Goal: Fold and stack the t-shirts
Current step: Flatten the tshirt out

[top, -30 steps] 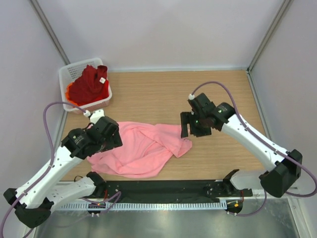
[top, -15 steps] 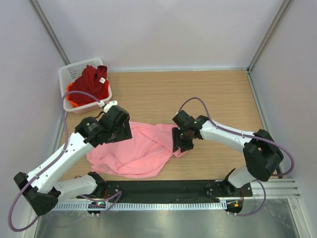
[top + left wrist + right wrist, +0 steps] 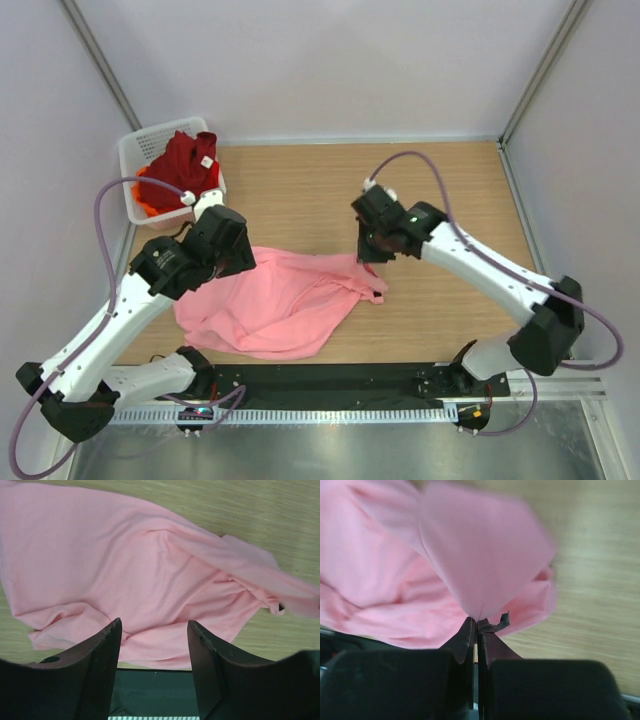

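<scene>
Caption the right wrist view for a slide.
Right hand pinching a fold of the pink shirt above the table.

A wooden bench (image 3: pixel 300 190) with a pale grain fills the middle, closed in by plain light-grey walls (image 3: pixel 330 60) at the back and on both sides. Thin metal struts (image 3: pixel 100 65) rise at the two back corners. A white mesh basket (image 3: pixel 150 133) sits in the far left corner. Along the near edge runs a black strip (image 3: pixel 330 380), then a brushed metal plate (image 3: pixel 350 452). The light is soft and even.

Orange t-shirt (image 3: pixel 141 199) mostly hidden beneath dark red t-shirt (image 3: pixel 180 165)
</scene>
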`<state>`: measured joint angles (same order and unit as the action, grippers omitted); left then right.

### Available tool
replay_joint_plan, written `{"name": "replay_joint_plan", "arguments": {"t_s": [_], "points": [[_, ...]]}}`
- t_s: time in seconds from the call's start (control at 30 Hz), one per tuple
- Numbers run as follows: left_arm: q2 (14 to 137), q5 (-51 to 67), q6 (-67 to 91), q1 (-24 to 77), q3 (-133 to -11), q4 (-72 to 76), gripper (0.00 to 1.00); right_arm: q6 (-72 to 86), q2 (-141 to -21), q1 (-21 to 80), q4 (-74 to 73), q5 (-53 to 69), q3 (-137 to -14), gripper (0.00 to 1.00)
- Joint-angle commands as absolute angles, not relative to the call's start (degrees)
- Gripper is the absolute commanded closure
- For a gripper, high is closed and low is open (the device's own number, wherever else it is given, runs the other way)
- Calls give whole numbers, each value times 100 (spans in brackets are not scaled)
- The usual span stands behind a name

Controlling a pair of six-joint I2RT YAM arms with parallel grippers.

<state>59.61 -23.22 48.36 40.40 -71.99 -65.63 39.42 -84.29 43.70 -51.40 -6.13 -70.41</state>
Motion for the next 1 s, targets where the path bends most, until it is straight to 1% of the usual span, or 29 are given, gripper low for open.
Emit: {"name": "replay_joint_plan", "arguments": {"t_s": [0.0, 0.17, 0.23, 0.4, 0.53, 0.6, 0.63, 0.7, 0.73, 0.83, 0.87, 0.9, 0.93, 0.97], "points": [[5731, -2733, 4729, 4008, -7365, -6329, 44, 4078, -7612, 4342, -5976, -1695, -8286, 99], [5783, -2874, 4641, 3999, -7453, -6135, 46, 4350, -7532, 4333, -6265, -2143, -9261, 99], [5888, -2909, 4527, 3999, -7602, -6108, 47, 4429, -7410, 4333, -6310, -2223, -9421, 99], [6038, -2988, 4324, 3999, -7734, -6135, 48, 4491, -6848, 4333, -6170, -2198, -9562, 99], [6056, -3050, 4219, 3990, -7735, -6179, 48, 4298, -6706, 4324, -5478, -2047, -9229, 99], [6064, -3085, 4184, 3990, -7717, -6196, 48, 4037, -6916, 4219, -5214, -2092, -9193, 99], [6073, -3076, 4166, 3982, -7708, -6205, 48, 3869, -7248, 4027, -4786, -2022, -9228, 99], [6134, -3059, 4149, 3973, -7682, -6249, 49, 3614, -7653, 3755, -4414, -1908, -9438, 99], [6152, -3015, 4148, 3973, -7656, -6232, 49, 3430, -8151, 3440, -4142, -1794, -9579, 99], [6354, -2734, 4201, 3955, -7533, -6275, 49, 3209, -8971, 2921, -4139, -1609, -10378, 99], [6441, -2646, 4227, 3946, -7515, -6310, 50, 3138, -9539, 2814, -4183, -1469, -10824, 97], [6590, -2498, 4280, 3946, -7489, -6441, 50, 3085, -9823, 2717, -4323, -1398, -11098, 94], [6670, -2435, 4367, 3946, -7436, -6477, 50, 2902, -10078, 2629, -4542, -1380, -11318, 78], [6740, -2348, 4420, 3946, -7383, -6530, 51, 2813, -10681, 2506, -4744, -1171, -11825, 65]]}}
